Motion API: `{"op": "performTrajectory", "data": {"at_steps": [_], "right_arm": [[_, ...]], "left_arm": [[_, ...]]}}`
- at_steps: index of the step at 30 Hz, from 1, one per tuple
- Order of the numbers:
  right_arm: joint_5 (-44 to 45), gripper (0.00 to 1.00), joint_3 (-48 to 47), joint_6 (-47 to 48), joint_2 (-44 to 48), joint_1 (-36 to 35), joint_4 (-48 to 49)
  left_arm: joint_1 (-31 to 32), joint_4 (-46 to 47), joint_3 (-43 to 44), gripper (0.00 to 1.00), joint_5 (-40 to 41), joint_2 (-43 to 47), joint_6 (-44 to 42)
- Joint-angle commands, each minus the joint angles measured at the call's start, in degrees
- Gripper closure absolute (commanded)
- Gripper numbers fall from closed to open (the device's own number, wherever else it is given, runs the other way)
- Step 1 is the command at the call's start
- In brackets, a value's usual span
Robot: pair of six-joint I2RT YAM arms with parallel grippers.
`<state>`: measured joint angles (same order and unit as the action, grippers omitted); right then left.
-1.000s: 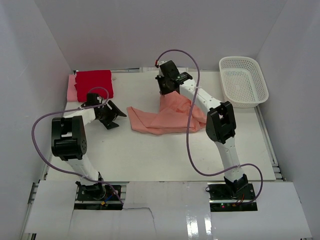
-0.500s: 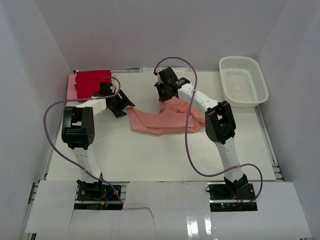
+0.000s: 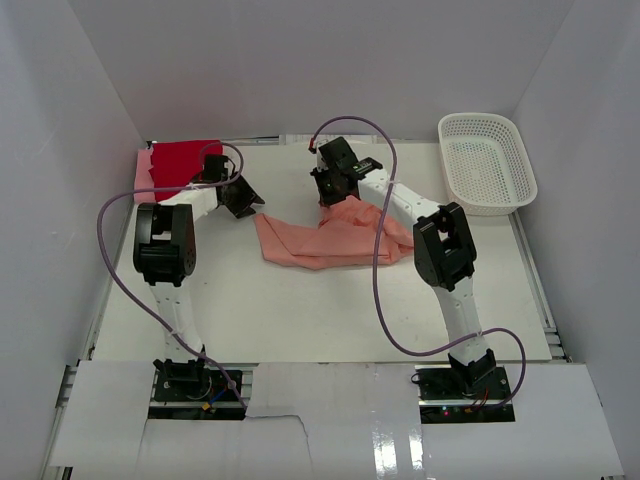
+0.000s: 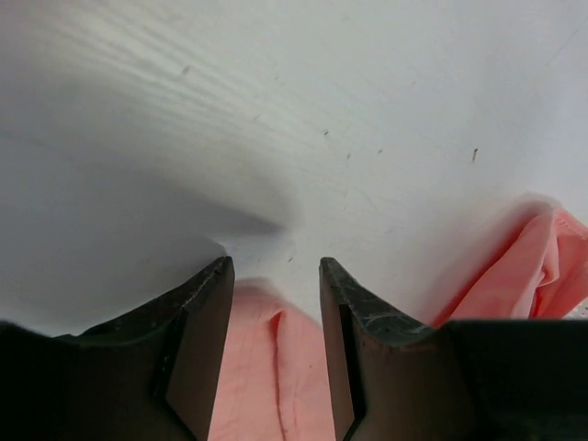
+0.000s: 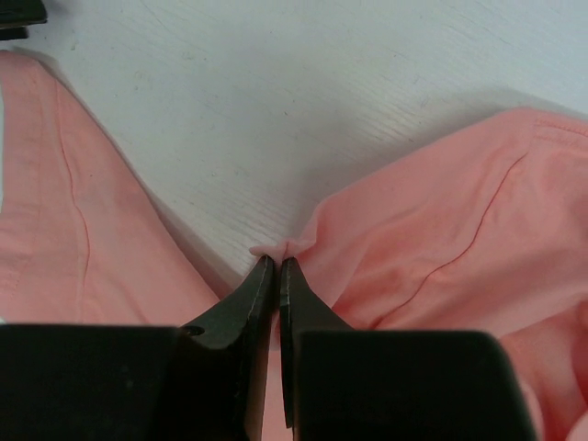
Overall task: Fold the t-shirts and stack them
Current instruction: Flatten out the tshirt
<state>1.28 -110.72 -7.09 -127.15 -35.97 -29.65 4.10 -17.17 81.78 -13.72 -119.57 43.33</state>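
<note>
The salmon t-shirt (image 3: 320, 240) lies crumpled in the middle of the table. My right gripper (image 3: 336, 190) is shut on a small pinch of its far edge (image 5: 287, 246), and cloth spreads to both sides of the closed jaws (image 5: 277, 261). My left gripper (image 3: 244, 200) is at the shirt's far left corner, jaws apart. In the left wrist view that corner (image 4: 274, 367) lies between the two fingers (image 4: 358, 349) without touching either, the gripper (image 4: 276, 266) open around it. A folded red t-shirt (image 3: 185, 165) rests on a pale pink one (image 3: 144, 172) at the far left.
A white mesh basket (image 3: 487, 162) stands at the far right. White walls enclose the table on three sides. Purple cables loop off both arms above the table.
My left arm has swung away from me and to the right, up to the salmon shirt's corner, and its jaws have narrowed. The right gripper stays shut on the shirt, barely shifted.
</note>
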Motion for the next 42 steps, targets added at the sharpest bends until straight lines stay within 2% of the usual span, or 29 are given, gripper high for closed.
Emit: {"op": "performTrajectory", "data": {"at_steps": [1, 8, 16, 37, 38, 41, 42], "right_arm": [[0.21, 0.92, 0.33, 0.5, 3.75, 0.28, 1.79], [0.22, 0.92, 0.5, 0.5, 3.67, 0.37, 1.79], [-0.14, 0.92, 0.76, 0.5, 3.67, 0.37, 1.96], [-0.49, 0.92, 1.56, 0.41, 3.23, 0.37, 2.23], [-0.49, 0.92, 1.56, 0.33, 3.23, 0.37, 2.23], [-0.57, 0.92, 1.56, 0.15, 3.14, 0.37, 2.23], [-0.49, 0.92, 1.56, 0.15, 3.14, 0.37, 2.23]], "left_arm": [[1.35, -1.64, 0.75, 0.47, 0.27, -2.6, -1.14], [1.79, -3.04, -2.15, 0.44, 2.2, 1.43, -0.79], [1.7, -6.3, -2.5, 0.43, 7.91, 3.46, -1.49], [1.61, -5.33, -9.79, 0.46, 6.34, 6.37, -2.11], [1.7, -5.16, -9.97, 0.47, 6.07, 6.37, -2.28], [2.14, -4.8, -9.71, 0.64, 4.32, 5.14, -3.25], [2.4, -4.89, -9.53, 0.77, 3.53, 4.26, -3.51]]}}
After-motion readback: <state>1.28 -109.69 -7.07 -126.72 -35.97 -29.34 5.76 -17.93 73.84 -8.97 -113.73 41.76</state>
